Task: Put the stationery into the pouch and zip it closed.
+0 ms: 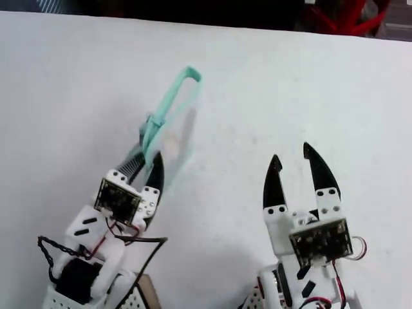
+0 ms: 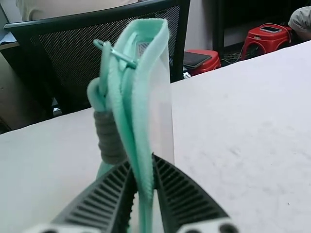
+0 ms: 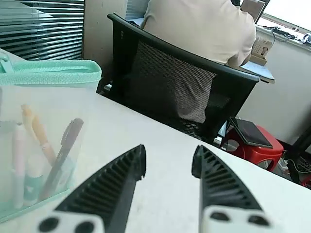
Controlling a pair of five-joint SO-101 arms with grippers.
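Observation:
A clear pouch (image 1: 172,116) with a mint-green zipper edge stands upright on the white table, left of centre. My left gripper (image 1: 143,168) is shut on the pouch's near end; in the left wrist view the green edge (image 2: 138,111) rises from between the black fingers (image 2: 177,194). Through the clear side of the pouch (image 3: 34,145) I see several pens and markers (image 3: 60,155) standing inside. My right gripper (image 1: 297,172) is held above the table to the right, open and holding nothing, well apart from the pouch. Its own view shows my right gripper (image 3: 167,167) with its jaws apart.
The white table (image 1: 290,84) stretches bare around both arms. Beyond the far edge stand a black mesh chair (image 3: 184,92) and red stools (image 2: 265,36). A small brown block (image 1: 149,293) lies by the left arm's base.

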